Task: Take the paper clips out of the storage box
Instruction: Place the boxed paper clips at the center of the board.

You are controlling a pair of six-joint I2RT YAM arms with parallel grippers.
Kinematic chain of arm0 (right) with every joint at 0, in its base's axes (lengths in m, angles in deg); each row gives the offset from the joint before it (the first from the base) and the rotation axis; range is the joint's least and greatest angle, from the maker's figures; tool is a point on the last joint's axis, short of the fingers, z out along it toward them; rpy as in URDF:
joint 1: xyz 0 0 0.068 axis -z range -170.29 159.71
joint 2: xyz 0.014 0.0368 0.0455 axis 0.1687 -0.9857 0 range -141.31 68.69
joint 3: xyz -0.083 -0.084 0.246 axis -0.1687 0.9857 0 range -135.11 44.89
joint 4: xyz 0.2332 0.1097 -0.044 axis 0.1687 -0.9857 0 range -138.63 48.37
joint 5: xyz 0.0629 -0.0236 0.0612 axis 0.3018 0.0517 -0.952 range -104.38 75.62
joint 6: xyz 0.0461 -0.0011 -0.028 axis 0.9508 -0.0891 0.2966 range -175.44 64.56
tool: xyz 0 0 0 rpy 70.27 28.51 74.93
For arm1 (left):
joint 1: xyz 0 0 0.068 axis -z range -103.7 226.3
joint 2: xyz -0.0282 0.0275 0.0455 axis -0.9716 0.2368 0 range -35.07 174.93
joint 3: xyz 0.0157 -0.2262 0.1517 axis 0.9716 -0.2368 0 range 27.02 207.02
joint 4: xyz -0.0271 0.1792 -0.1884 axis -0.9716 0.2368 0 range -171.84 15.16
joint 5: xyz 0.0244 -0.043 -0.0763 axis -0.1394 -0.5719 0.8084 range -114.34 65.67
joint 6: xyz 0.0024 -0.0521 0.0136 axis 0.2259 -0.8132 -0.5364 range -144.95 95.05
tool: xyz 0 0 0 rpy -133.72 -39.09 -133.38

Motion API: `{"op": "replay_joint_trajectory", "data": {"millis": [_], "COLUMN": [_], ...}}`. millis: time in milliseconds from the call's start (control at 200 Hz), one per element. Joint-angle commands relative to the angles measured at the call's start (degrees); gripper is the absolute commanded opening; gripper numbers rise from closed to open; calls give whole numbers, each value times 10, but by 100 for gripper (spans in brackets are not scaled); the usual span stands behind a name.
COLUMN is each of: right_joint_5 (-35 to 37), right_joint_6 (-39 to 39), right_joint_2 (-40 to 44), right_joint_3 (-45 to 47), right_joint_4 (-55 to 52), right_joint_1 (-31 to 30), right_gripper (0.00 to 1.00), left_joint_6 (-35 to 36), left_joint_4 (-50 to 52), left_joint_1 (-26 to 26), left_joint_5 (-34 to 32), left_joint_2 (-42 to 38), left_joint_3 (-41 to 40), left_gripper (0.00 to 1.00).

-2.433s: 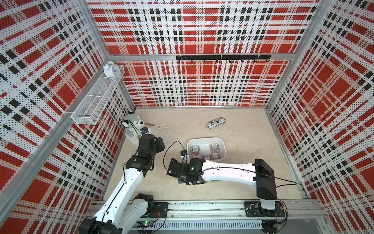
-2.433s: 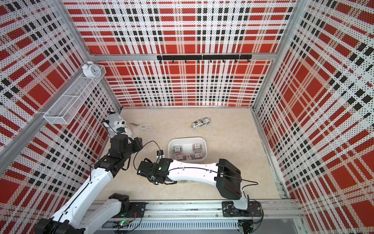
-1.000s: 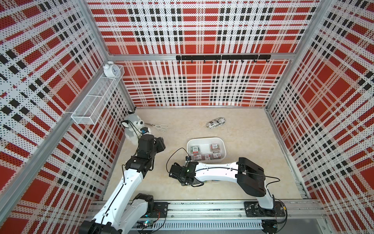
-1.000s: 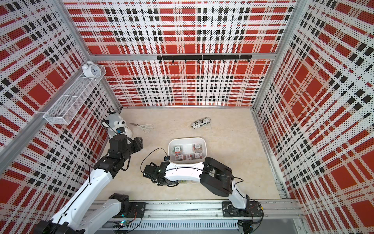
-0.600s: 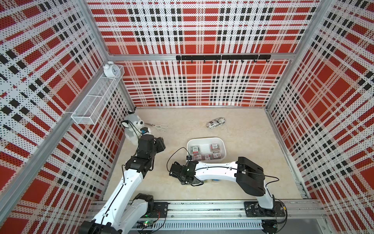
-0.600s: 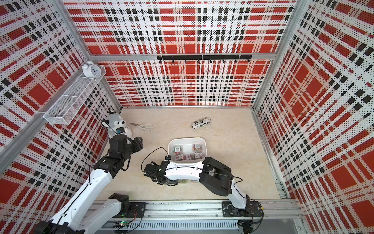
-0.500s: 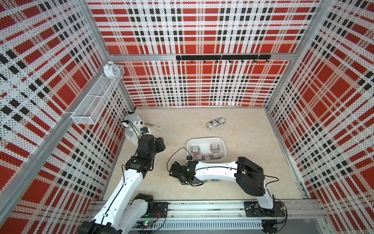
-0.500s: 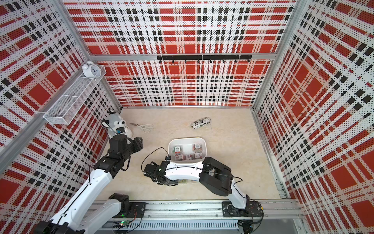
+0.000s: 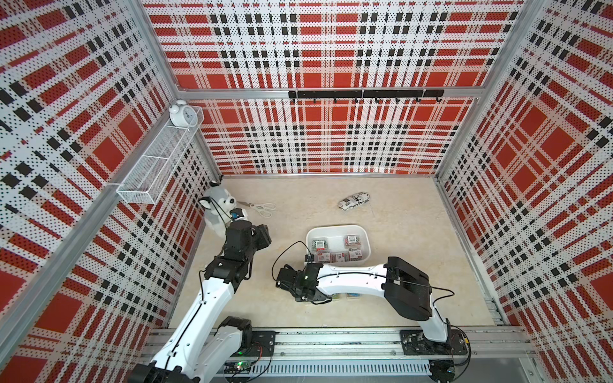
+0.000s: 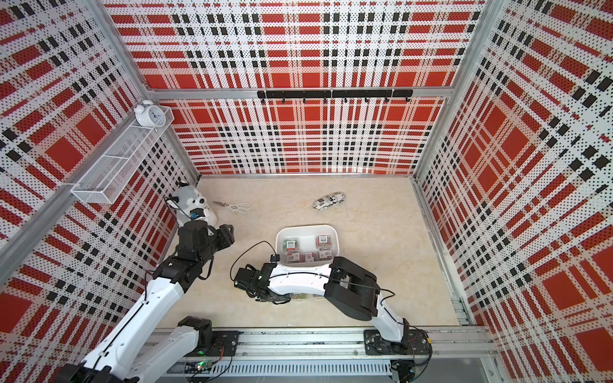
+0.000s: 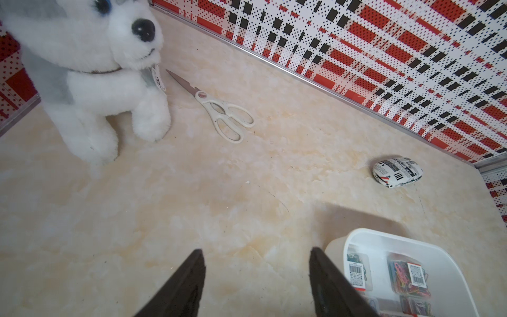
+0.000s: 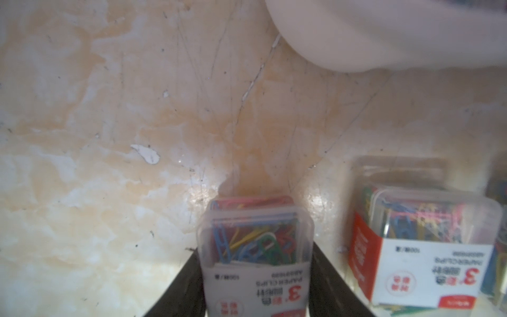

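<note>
The white storage box (image 9: 365, 243) (image 10: 334, 243) stands mid-table with several clear cases of paper clips (image 9: 352, 239) inside. My right gripper (image 9: 306, 295) (image 12: 253, 249) hangs low over the table just in front of the box. It is shut on one case of coloured clips (image 12: 252, 277), which fills the gap between the fingers. Another case (image 12: 422, 247) lies on the table beside it, partly under the right forearm in both top views (image 9: 352, 295). My left gripper (image 9: 262, 235) (image 11: 257, 251) stands open and holds nothing above bare table left of the box (image 11: 356, 236).
A plush husky (image 9: 219, 209) and white scissors (image 9: 262, 209) sit at the back left. A black-and-white printed pouch (image 9: 354, 201) lies behind the box. A wire basket (image 9: 159, 162) holding an alarm clock (image 9: 180, 114) hangs on the left wall.
The right arm has folded its elbow in and lowered the gripper toward the table. Over the last half second it has held still. The left arm has not moved.
</note>
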Motion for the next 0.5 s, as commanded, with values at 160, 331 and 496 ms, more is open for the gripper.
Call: {"op": "replay_joint_trajectory", "data": {"millis": [160, 331, 496], "right_joint_5": [22, 22, 19], "right_joint_6": [-2, 0, -3], "right_joint_2": [-11, -9, -15], "right_joint_3": [-9, -6, -11], "right_joint_4": [-22, -17, -18], "right_joint_1": [5, 7, 7], "right_gripper": [46, 46, 49], "left_joint_6": [10, 10, 10], "left_joint_4": [-14, -14, -14], "left_joint_1": [-5, -5, -5], "left_joint_5": [6, 6, 6], "left_joint_2": [-8, -9, -9], "left_joint_3": [-6, -7, -7], "left_gripper": [63, 64, 63]}}
